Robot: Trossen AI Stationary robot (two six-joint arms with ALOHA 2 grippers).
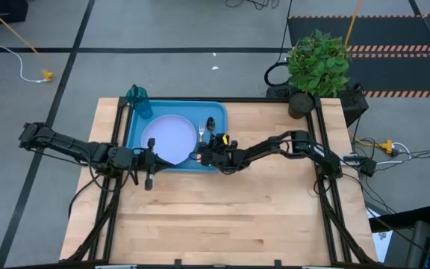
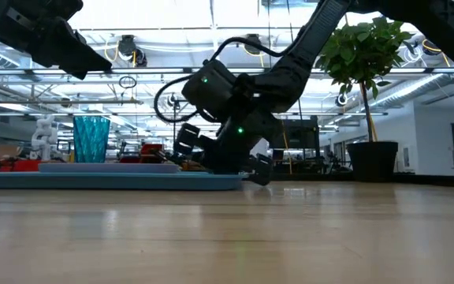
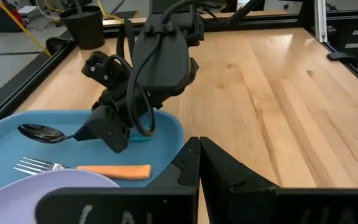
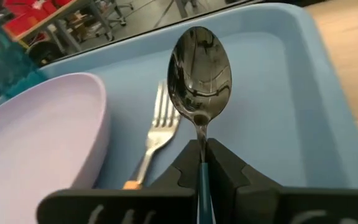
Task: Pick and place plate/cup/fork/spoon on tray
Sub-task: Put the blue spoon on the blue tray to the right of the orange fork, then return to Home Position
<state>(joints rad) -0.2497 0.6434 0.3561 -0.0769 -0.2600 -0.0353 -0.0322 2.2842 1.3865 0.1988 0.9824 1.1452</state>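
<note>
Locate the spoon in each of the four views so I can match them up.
High view: spoon in the tray, right of the plate.
Low view: not discernible behind the right arm.
Left wrist view: dark bowl on the tray, beyond the fork.
Right wrist view: centre, handle clamped in the right gripper.
Shared landmark: the fork beside it.

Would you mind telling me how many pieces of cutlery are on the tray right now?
2. The fork lies on the tray beside the plate. The spoon lies next to it, its handle pinched in the right end effector. None seems hidden.
</note>
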